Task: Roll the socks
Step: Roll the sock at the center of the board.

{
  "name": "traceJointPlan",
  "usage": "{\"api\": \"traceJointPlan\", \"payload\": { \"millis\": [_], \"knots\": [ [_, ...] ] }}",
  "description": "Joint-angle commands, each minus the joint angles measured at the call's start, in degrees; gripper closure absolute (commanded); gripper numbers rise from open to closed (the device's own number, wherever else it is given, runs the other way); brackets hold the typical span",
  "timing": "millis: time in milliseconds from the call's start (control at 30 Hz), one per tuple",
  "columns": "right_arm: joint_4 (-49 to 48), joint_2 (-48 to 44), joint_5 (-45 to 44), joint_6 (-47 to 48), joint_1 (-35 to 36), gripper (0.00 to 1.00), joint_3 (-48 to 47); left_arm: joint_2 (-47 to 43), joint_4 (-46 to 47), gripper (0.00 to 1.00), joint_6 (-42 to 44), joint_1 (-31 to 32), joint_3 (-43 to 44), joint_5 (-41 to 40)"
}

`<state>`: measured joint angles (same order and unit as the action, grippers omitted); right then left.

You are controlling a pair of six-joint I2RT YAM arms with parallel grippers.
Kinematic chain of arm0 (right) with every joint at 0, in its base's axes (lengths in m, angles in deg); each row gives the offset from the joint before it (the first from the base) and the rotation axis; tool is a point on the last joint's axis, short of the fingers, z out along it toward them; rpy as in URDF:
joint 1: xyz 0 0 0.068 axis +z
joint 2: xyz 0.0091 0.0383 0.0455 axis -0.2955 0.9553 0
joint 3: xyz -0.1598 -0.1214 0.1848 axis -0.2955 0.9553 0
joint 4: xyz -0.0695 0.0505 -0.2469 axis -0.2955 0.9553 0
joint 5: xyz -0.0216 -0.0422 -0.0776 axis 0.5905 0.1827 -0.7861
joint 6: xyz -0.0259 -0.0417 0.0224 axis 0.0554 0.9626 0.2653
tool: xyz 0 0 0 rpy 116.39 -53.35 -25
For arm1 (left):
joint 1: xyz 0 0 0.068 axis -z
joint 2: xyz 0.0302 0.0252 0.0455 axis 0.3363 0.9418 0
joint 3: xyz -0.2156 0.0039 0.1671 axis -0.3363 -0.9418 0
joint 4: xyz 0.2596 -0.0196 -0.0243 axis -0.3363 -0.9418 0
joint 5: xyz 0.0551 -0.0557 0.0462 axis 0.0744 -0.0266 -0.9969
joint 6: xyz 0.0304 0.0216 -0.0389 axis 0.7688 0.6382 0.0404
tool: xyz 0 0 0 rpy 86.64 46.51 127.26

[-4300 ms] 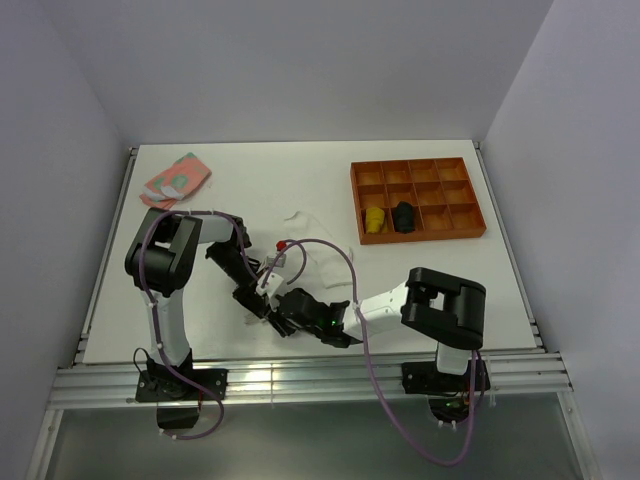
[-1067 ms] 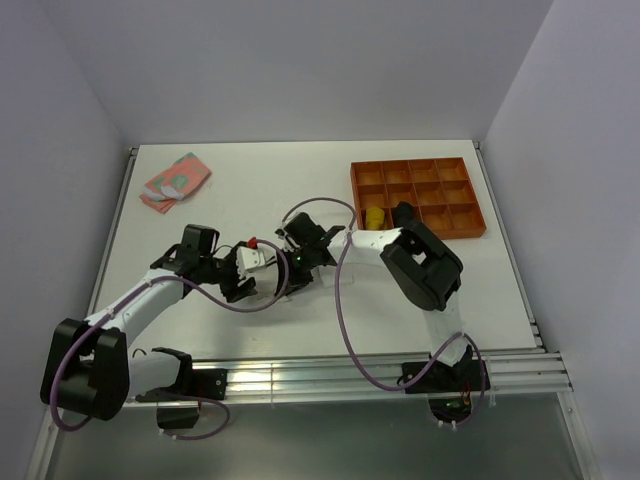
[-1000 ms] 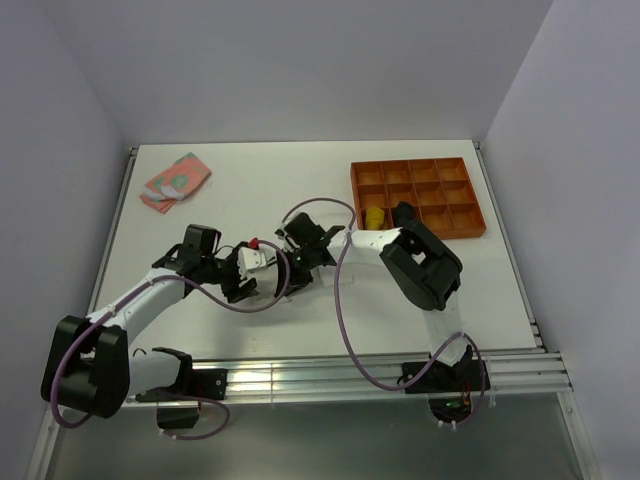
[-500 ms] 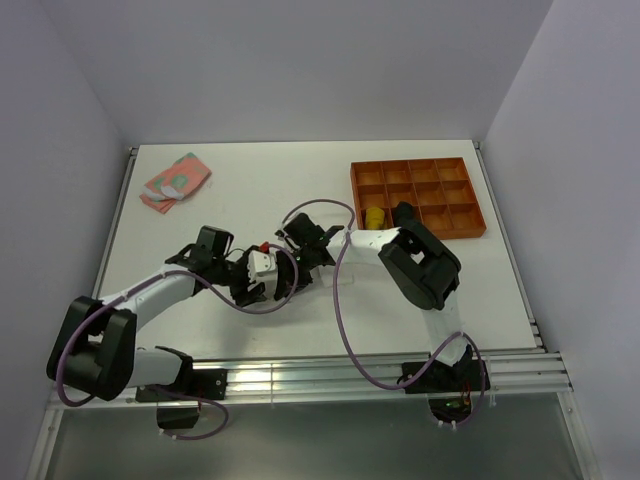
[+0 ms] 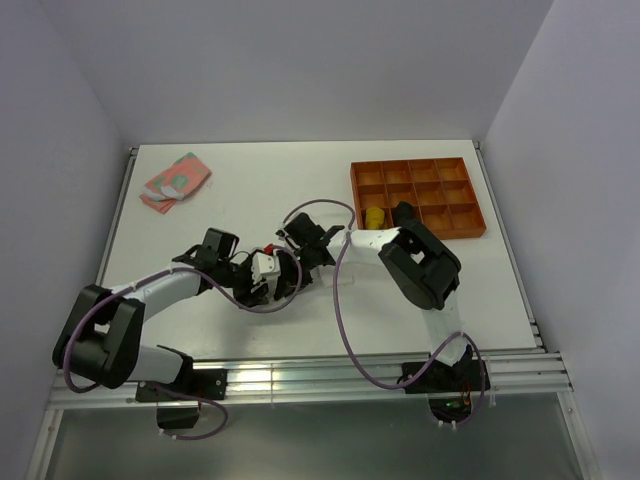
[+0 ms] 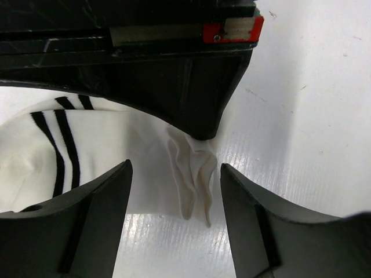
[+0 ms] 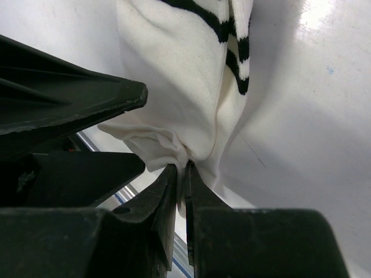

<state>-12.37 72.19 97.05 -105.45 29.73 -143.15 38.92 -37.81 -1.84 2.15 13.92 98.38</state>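
A white sock with thin black stripes lies on the white table, its edge bunched into folds. My right gripper is shut on that bunched edge, pinching the fabric between its fingertips. The right gripper's black body fills the top of the left wrist view. My left gripper is open, and its two fingers straddle the folds just below the pinch without touching them. In the top view both grippers meet mid-table, left gripper and right gripper, and they hide the sock.
An orange compartment tray stands at the back right with a yellow bundle in one cell; my right arm's elbow overlaps its near edge. A pink and green patterned pair lies at the back left corner.
My left gripper has opened, and its jaws now frame the bunched sock edge. The right gripper has closed on the sock.
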Motion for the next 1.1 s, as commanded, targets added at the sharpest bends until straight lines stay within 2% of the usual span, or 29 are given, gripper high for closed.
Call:
{"api": "traceJointPlan", "payload": {
  "millis": [0, 267, 367, 400, 567, 700, 767, 800, 833, 933, 1067],
  "knots": [
    [-1.1, 0.4, 0.1, -0.4, -0.8, 1.00, 0.2, 0.9, 2.6, 0.33, -1.6, 0.5, -0.4, 0.1],
    [-2.2, 0.0, 0.1, -0.8, -0.8, 1.00, 1.3, 2.1, 1.8, 0.48, -3.0, 0.5, 0.4, 0.0],
    [-3.2, -0.7, 0.0, -1.1, -0.7, 1.00, 2.2, 3.5, -0.4, 0.59, -3.0, 0.5, 1.6, 0.2],
    [-3.4, -0.9, -0.2, -1.4, -0.7, 1.00, 2.8, 4.2, -0.7, 0.66, -3.0, 0.5, 2.0, 0.3],
    [-4.3, -2.7, -2.2, -1.8, -0.7, 1.00, 4.3, 4.4, -1.4, 0.75, -4.1, 0.5, 1.9, 0.3],
    [-6.3, -5.7, -5.1, -2.4, -0.6, 0.87, 7.2, 5.3, -3.6, 0.85, -4.8, 0.5, 2.9, 1.6],
    [-8.5, -8.7, -7.8, -2.6, -0.5, 0.78, 8.9, 5.7, -4.6, 0.89, -5.0, 0.5, 3.4, 2.4],
    [-9.3, -9.8, -9.1, -2.6, -0.4, 0.71, 10.9, 5.7, -5.4, 0.96, -5.2, 0.5, 3.7, 2.6],
    [-10.6, -12.0, -10.2, -2.6, -0.3, 0.69, 11.9, 5.8, -5.5, 0.99, -5.3, 0.5, 3.7, 2.8],
    [-13.5, -16.0, -14.1, -2.2, 0.4, 0.57, 15.6, 5.9, -6.7, 1.00, -5.4, 0.3, 3.7, 3.0],
    [-15.9, -19.0, -18.9, -1.1, 1.8, 0.53, 19.0, 7.7, -10.3, 1.00, -3.8, -0.3, 5.1, 4.2]
  ]
}}
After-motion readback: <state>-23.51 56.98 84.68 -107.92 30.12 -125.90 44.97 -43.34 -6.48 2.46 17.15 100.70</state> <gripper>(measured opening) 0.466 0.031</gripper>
